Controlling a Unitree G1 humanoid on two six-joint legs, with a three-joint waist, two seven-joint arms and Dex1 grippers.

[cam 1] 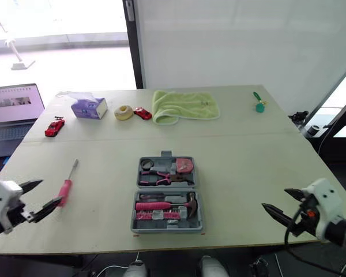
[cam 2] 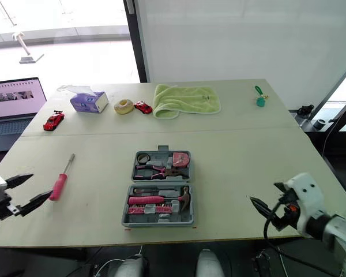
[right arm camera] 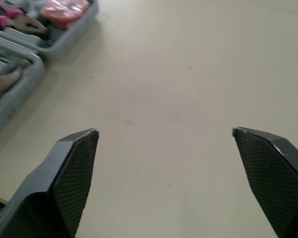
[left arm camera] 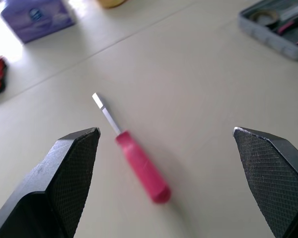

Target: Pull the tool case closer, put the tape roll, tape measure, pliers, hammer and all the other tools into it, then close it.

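Pale tabletop (cam 1: 248, 167) before a glass wall: one screwdriver lies outside the open tool case.

At the lower left of the frame, the screwdriver (cam 1: 68, 183) lies just beside the left gripper (cam 1: 51, 191), whose fingers stand wide apart. Its long axis runs up the frame, with the metal tip at the top and the red handle nearest the claw, so that arm is plainly the nearer. The right gripper (cam 1: 275, 198), also spread and empty, hangs at the lower right, well apart. The tool case (cam 1: 167, 229) sits at bottom centre, with the hammer (cam 1: 164, 205) and pliers (cam 1: 161, 179) inside.
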